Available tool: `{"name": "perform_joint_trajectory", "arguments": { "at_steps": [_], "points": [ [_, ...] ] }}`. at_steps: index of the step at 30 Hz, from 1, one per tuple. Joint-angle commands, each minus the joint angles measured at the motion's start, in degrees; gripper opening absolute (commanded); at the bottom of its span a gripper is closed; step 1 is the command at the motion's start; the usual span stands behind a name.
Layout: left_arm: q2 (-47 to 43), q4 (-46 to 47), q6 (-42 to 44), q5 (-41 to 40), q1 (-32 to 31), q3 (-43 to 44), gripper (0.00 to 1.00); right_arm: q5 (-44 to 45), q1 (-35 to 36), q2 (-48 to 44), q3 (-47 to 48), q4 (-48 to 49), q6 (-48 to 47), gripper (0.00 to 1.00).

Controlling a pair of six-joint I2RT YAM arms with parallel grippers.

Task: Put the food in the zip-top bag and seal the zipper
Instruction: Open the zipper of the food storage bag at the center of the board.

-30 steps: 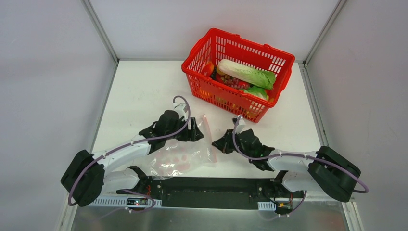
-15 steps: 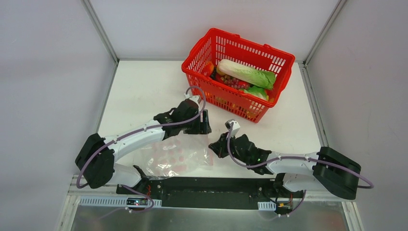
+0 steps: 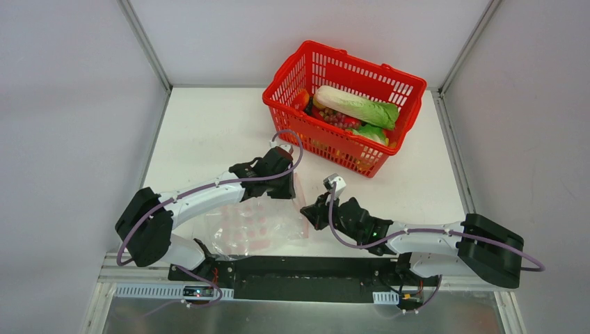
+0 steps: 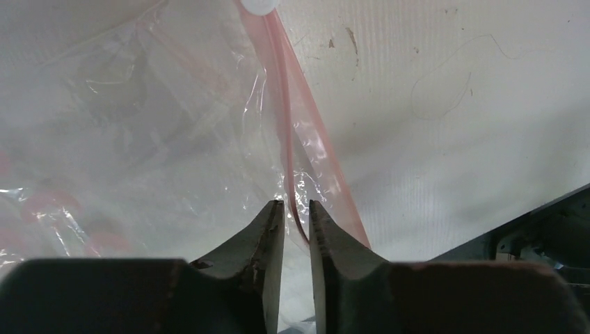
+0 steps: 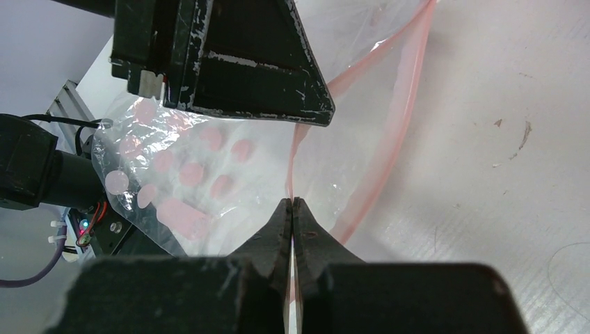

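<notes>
Food (image 3: 356, 106) sits unbagged in the red basket (image 3: 365, 64); my right claw (image 5: 293, 202) clamps the zip-top bag (image 3: 257, 226) by its zipper (image 5: 400, 118), my left claw (image 4: 296, 204) nearly closed around it, grip unclear.

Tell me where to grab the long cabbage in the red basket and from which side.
I'd grip the cabbage across its middle, coming straight down from above. It lies flat, uppermost in the basket, whose walls block the sides. The jaws should span its narrow width, not its length.
</notes>
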Motion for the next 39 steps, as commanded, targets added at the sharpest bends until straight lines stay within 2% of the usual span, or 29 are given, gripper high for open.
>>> {"name": "perform_joint_trajectory", "arguments": {
  "at_steps": [1,5,10,12,14,16,18,20,23,30,35,39],
  "points": [
    [0.26,0.05,0.95,0.31,-0.7,1.03,0.15,1.43,0.44,-0.82,0.49,2.51,-1.0,0.0],
    [1.11,0.23,1.32,0.4,-0.68,0.69,0.0,0.58,0.41,-0.52,0.48,2.76,-0.64,0.0],
    [-0.7,0.99,1.52,0.4,-0.72,-1.15,0.0,2.73,0.47,-2.8,-0.14,2.29,2.68,0.17],
    [-2.26,1.34,2.82,0.4,-0.72,-1.9,0.0,6.73,0.47,-5.91,0.01,-0.75,5.8,0.31],
    [-4.1,2.34,4.15,1.87,-0.67,-3.07,0.0,11.22,-0.11,-7.68,1.07,-5.87,9.15,0.52],
    [-6.07,4.01,5.41,3.79,-0.72,-4.22,0.0,11.75,-1.81,-7.95,3.28,-11.55,11.07,0.57],
    [-7.89,5.67,5.96,5.37,-0.79,-5.28,0.0,11.09,-4.16,-7.02,5.07,-15.63,14.34,0.58],
    [-9.66,6.41,6.27,5.95,-0.79,-5.72,0.0,6.03,-7.74,-5.35,5.47,-16.01,17.42,0.58],
    [-12.19,6.31,6.86,5.99,-0.96,-6.08,0.0,-5.23,-11.67,-2.65,4.37,-10.72,20.69,0.6],
    [-14.17,4.87,7.99,5.61,-1.16,-6.41,0.0,-14.97,-12.27,4.01,7.2,-4.92,21.96,0.64],
    [-14.08,4.41,8.41,5.08,-1.16,-6.46,0.0,-15.52,-12.24,6.16,7.5,-2.74,23.69,0.62],
    [-14.06,2.29,8.48,2.04,-1.14,-5.96,0.0,-6.16,-12.14,1.87,4.39,-2.67,27.69,0.59]
  ]
}}
